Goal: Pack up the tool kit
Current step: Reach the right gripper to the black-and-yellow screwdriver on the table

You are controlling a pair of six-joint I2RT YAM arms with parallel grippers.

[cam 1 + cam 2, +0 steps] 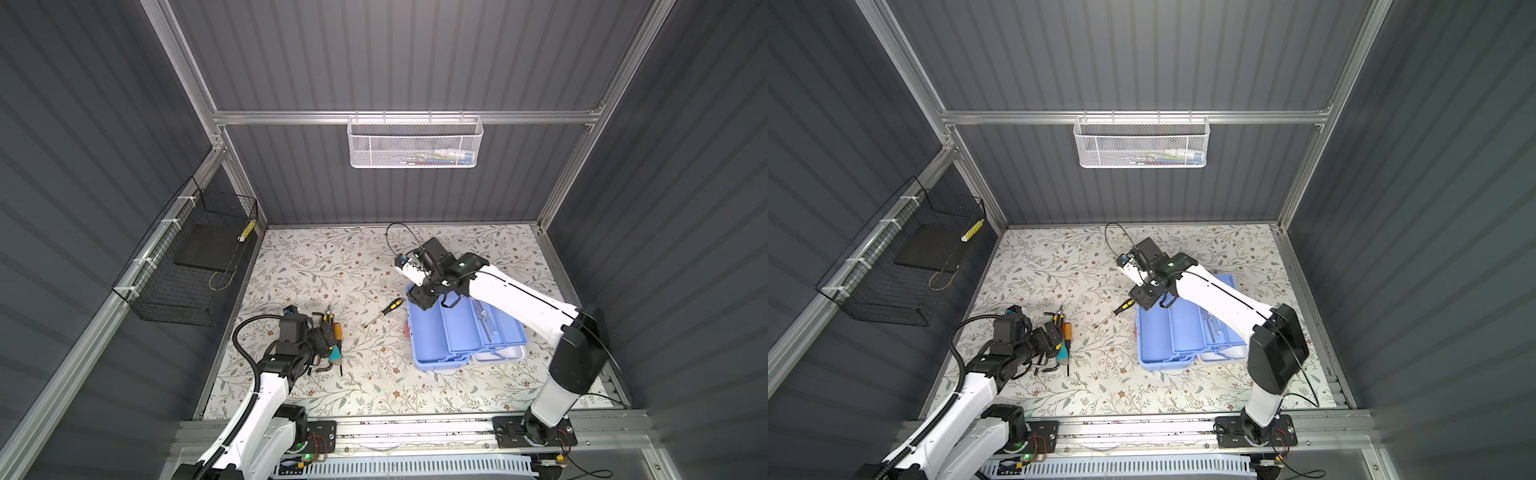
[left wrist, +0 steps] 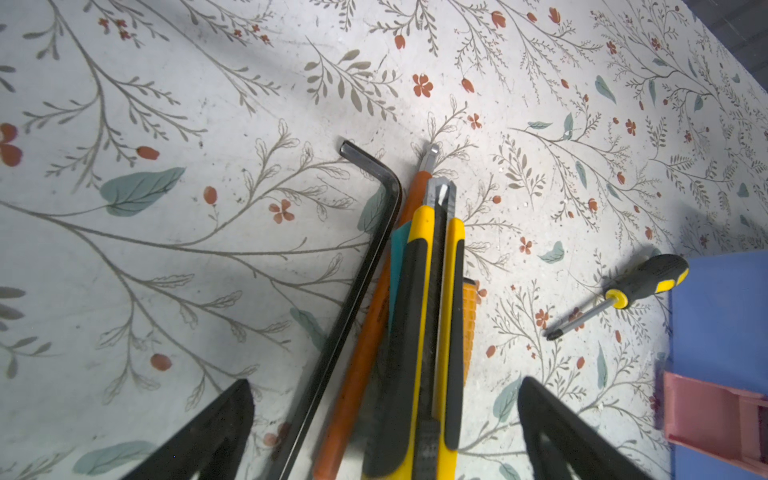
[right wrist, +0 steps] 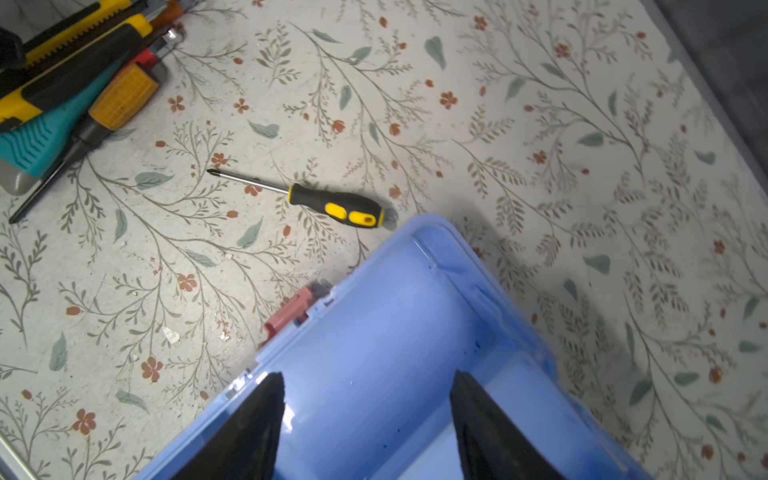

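Right of centre on the worktop (image 1: 291,266), nearer its right edge than its left, I find the tool kit (image 1: 432,345) lying open; its light blue trays (image 1: 457,328) are spread in steps, a white part (image 1: 505,354) shows at the corner toward the front right, and a pink-red piece (image 3: 291,311) juts from the side facing the left edge; a clear-handled tool (image 1: 484,320) lies in one tray. I note the right gripper (image 3: 368,375) hanging over the case's far left corner; its jaws stand partly apart with only blue plastic seen between them, nothing gripped. One black-and-yellow screwdriver (image 1: 384,311) lies alone on the worktop just beside that same corner, tip pointing toward the front left. Toward the left edge sits a pile of tools, well apart from the case; I make out a yellow-and-black utility knife (image 2: 432,291) on top, an orange-bodied knife (image 2: 365,353) under it, a hex key (image 2: 355,299) lying alongside, and an orange-handled screwdriver (image 3: 122,95) against a teal grip (image 3: 45,137). The left gripper (image 2: 386,381) is low over this pile; its jaws are spread fully wide, one finger to each side of the knives; whether either finger touches them I cannot tell; it holds nothing.
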